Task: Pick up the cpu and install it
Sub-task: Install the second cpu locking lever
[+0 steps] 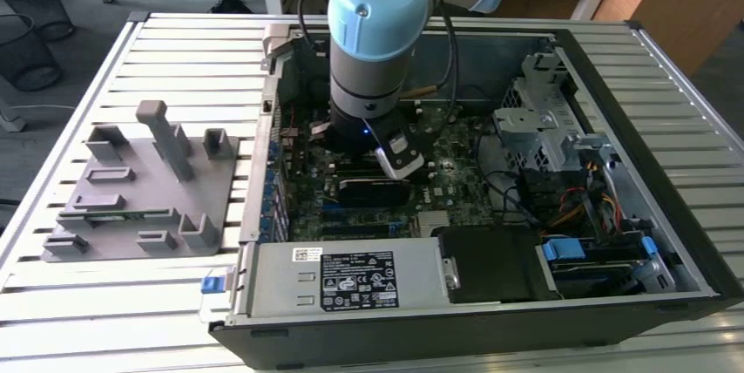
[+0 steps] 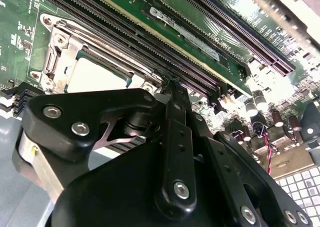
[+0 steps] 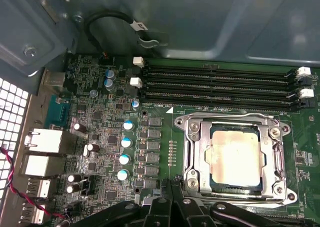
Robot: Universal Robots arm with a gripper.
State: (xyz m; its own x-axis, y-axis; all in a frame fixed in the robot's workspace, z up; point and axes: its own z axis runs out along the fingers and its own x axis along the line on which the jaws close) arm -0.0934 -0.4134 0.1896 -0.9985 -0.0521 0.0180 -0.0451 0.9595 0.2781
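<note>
The hand (image 2: 172, 84) hangs low over the motherboard (image 3: 100, 137) inside the open computer case (image 1: 651, 216), its black linkage meeting at one tip in the second wrist view; it carries nothing, and its fingers are pressed together. In the first wrist view the hand (image 3: 172, 184) shows as black links just beside the near edge of the socket frame (image 3: 192, 152).

The cpu (image 3: 235, 157) lies flat inside that metal frame, silver top up, already seated in the socket; the second wrist view catches it as a pale corner (image 2: 95, 74) just past the hand.

The first wrist view also gives four long memory slots (image 3: 220, 87) running beside the socket, five blue-topped capacitors (image 3: 128, 125) in a loose column, and a black cable loop (image 3: 110, 22) on the case wall.

In the exterior view the arm (image 1: 369, 42) stands nearly upright, plunging straight down into the case. The case lies on its side on a slatted table (image 1: 117, 321). To the exterior view's left, well apart from the case, rests one grey fixture tray (image 1: 139, 190) with upright pegs. The power supply (image 1: 348, 277) fills the case's near end.
</note>
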